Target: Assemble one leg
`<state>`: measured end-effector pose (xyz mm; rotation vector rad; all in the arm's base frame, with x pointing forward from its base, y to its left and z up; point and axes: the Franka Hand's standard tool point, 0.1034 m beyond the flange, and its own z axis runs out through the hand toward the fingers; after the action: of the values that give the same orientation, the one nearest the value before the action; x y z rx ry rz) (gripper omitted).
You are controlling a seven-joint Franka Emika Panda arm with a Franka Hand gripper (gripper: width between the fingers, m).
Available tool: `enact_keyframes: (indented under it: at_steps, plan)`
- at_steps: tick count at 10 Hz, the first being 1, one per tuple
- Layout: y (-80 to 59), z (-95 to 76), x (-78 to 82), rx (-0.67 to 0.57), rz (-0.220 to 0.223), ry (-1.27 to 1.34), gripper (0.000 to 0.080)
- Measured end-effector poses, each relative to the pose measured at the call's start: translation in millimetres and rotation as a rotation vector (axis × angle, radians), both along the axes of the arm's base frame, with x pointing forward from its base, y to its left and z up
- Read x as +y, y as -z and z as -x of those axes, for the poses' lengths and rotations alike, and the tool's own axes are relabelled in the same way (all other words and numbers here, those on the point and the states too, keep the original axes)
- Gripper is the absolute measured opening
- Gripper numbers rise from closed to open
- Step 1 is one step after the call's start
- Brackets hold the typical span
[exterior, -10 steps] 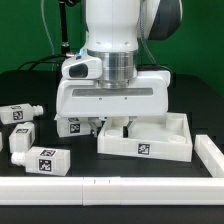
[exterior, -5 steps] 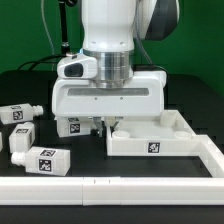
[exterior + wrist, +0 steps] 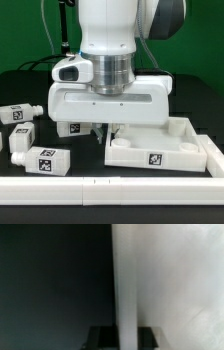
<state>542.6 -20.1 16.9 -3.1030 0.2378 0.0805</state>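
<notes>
Three legs lie at the exterior view's left: one [image 3: 20,113], one [image 3: 22,138] and one [image 3: 45,160], white blocks with tags. A fourth leg [image 3: 70,128] shows partly behind the hand. My gripper [image 3: 108,128] is low over the table, shut on the near-left wall of the large white square tray-like piece [image 3: 160,152]. In the wrist view the white wall [image 3: 160,286] runs between my dark fingers [image 3: 103,336], and my gripper [image 3: 125,336] closes on it. No leg is held.
A long white rail [image 3: 110,187] runs along the front edge and turns up the right side [image 3: 215,155], close against the tray piece. Black table surface [image 3: 30,90] lies behind the legs.
The tray piece has slid toward the exterior view's right and front, up to the right rail, with my gripper still on its wall. The legs have not moved.
</notes>
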Motion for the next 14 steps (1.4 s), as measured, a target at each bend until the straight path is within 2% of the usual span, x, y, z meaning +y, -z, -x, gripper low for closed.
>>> enact_keyframes:
  at_steps: [1,3,5,11,14]
  plan:
    - [-3.4,-13.4,0.2,0.01,0.011,-0.021,0.0062]
    - [-9.8,-54.4,-0.5,-0.039,0.046,-0.042,0.0064]
    - [-3.0,-56.0,-3.4,-0.049,0.049,-0.04,0.0064]
    - [-1.2,-55.8,-3.0,-0.047,0.049,-0.038,0.0064]
    - [7.4,-62.2,-1.5,-0.035,0.051,-0.041,0.0064]
